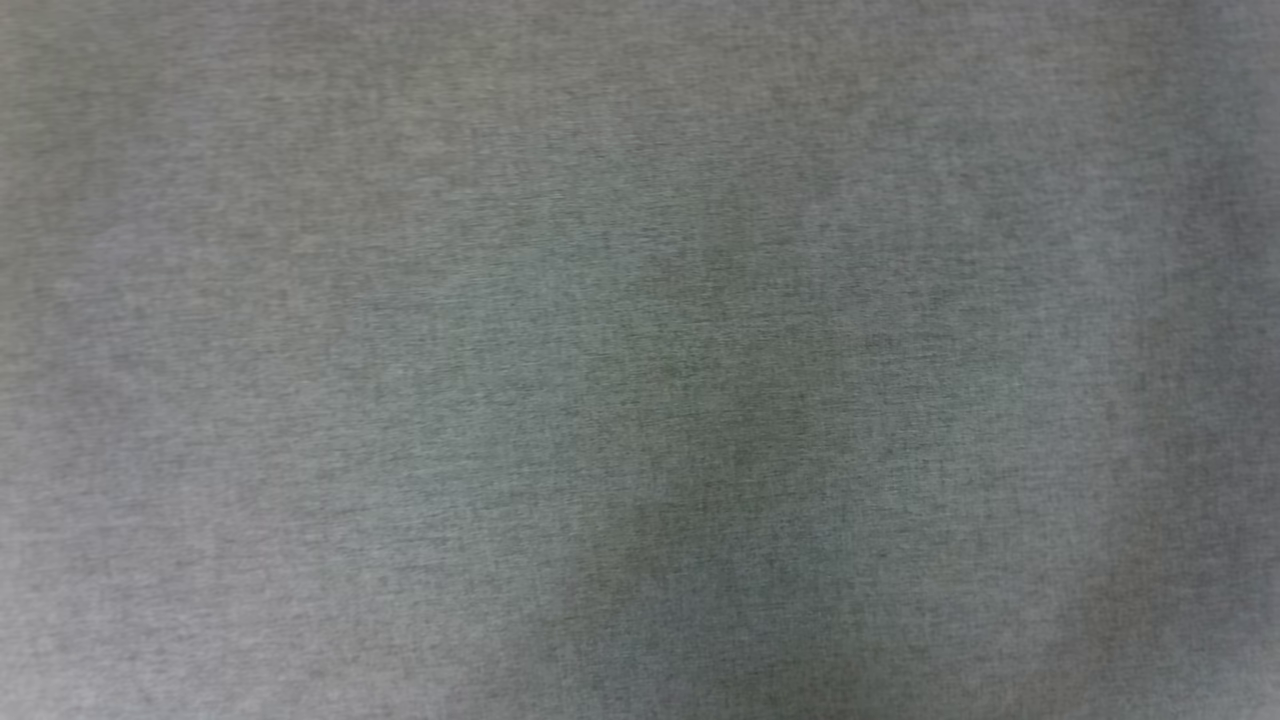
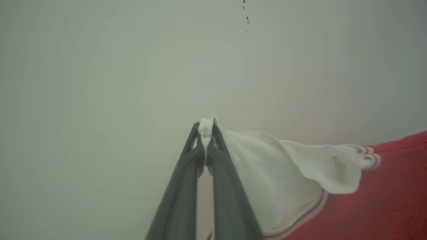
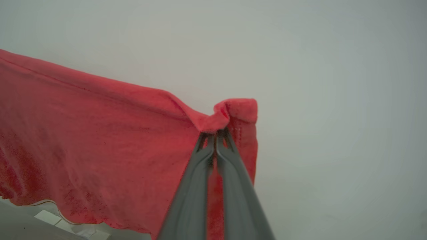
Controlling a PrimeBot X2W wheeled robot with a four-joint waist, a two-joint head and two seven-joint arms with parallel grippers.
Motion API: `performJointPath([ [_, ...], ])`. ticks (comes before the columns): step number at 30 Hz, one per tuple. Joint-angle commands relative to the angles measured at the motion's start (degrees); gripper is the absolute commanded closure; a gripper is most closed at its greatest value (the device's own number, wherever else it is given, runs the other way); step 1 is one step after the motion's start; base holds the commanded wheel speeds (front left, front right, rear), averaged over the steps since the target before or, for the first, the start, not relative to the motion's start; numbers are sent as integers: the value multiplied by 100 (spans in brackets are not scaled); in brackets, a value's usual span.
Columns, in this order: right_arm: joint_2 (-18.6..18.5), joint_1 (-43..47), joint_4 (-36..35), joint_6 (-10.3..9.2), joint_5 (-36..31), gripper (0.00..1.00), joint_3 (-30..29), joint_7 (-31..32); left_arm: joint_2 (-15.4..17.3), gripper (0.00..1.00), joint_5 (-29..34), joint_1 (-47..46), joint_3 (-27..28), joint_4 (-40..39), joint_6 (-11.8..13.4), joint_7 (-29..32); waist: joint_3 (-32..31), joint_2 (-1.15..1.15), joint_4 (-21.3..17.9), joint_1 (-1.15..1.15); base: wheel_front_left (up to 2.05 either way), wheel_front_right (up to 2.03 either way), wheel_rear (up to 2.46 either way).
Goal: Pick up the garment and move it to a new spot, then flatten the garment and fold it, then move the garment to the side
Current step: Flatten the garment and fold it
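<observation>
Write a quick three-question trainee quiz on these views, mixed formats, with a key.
1. True or false: the left gripper is shut on the white sleeve fabric of the red jersey garment.
2. Which colour of fabric does the right gripper pinch? A white, B red, C black.
3. Fill in: the head view looks onto a plain ___ woven surface.
Key: 1 true; 2 B; 3 grey.
</observation>
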Motion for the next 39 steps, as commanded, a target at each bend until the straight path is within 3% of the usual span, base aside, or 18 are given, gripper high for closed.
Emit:
performJointPath([
  [1, 23, 298, 176, -6, 32, 100, 19, -127, -49, 100, -101, 503, -136, 41, -5, -176, -50, 0, 92, -1, 0, 0, 0],
  [7, -162, 1313, 406, -6, 50, 100, 510, -422, -196, 100, -363, 2194, -454, -204, 62, -586, -403, 0, 249, -1, 0, 0, 0],
  [14, -520, 2656, 550, -5, 215, 100, 1106, -601, -175, 100, -547, 4487, -714, -1063, 584, -812, -1214, 0, 359, -1, 0, 0, 0],
  [15, -520, 2656, 550, -5, 215, 100, 1106, -601, -175, 100, -547, 4487, -714, -1063, 584, -812, -1214, 0, 359, -1, 0, 0, 0],
  [28, -1639, 4994, -209, -6, 1411, 100, 2090, -224, 838, 100, -1027, 7799, -1369, -2771, 1093, -368, -2428, 0, 652, -1, 0, 0, 0],
  [39, -2011, 6934, -1071, -6, 2290, 100, 1498, 216, 1262, 100, -1633, 9360, -1744, -3854, 1533, -43, -3197, 0, 739, -1, 0, 0, 0],
])
